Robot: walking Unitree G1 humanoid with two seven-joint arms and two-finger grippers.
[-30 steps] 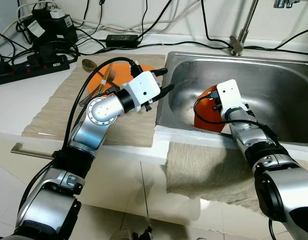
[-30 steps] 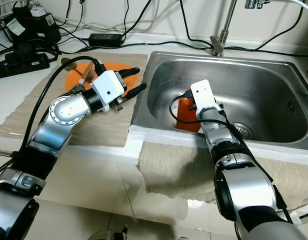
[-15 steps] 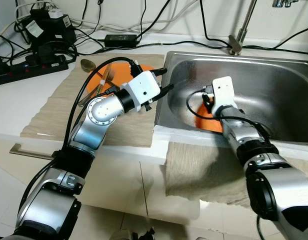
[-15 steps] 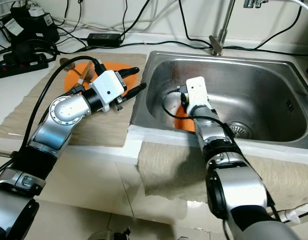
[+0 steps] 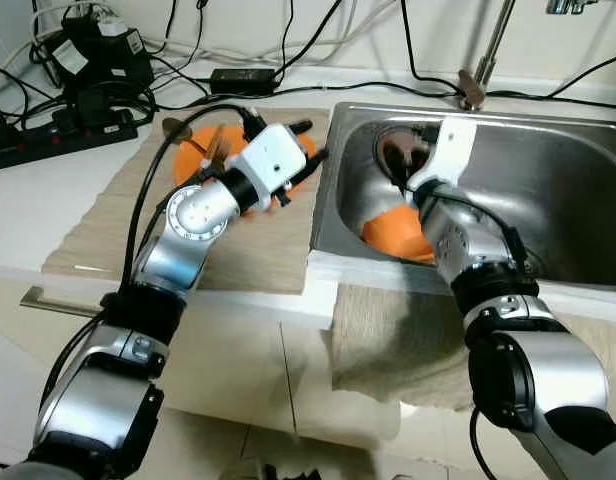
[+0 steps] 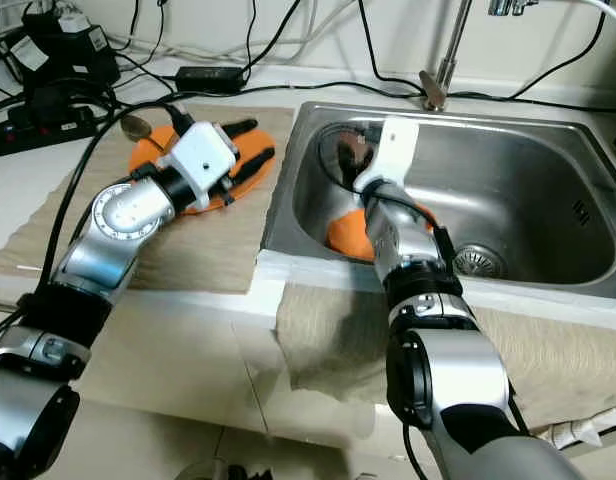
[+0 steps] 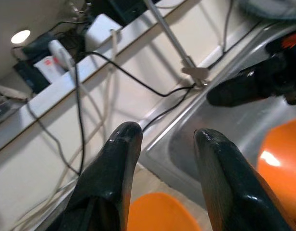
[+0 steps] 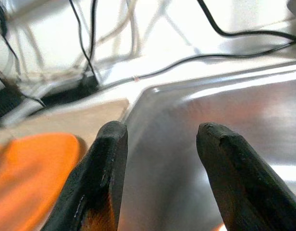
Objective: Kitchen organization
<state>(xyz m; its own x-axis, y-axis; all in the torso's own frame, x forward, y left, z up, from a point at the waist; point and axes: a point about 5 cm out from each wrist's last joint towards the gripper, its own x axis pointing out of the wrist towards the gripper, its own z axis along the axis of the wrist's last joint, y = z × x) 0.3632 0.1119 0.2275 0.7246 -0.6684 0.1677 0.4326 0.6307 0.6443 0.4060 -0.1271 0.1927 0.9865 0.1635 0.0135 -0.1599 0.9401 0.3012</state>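
**Black jaws parted, nothing held**

Black fingers of the right gripper (image 8: 160,159) stand apart with bare air between them, pointing across the steel sink (image 6: 548,190) toward its back left corner. That arm rises from the near edge of the sink, forearm upright and the wrist bent forward over the basin. Just below the wrist, an orange bowl (image 6: 346,236) lies on the sink floor against the near wall, partly hidden by the arm.

The left gripper (image 7: 162,139) also has its jaws spread and empty. It hovers over the far right part of a beige mat (image 5: 98,225) on the desk, fingers aimed at the sink rim. The left arm reaches up from low on the left, elbow bent, forearm slanting to the right. Beneath the gripper sits an orange plate (image 5: 193,155), with a spoon (image 5: 176,127) at its far left edge. The fingers do not touch the plate.

Behind the mat lie a black power strip (image 5: 48,138) and tangled cables (image 5: 168,85). A faucet (image 5: 483,60) stands at the sink's back edge.
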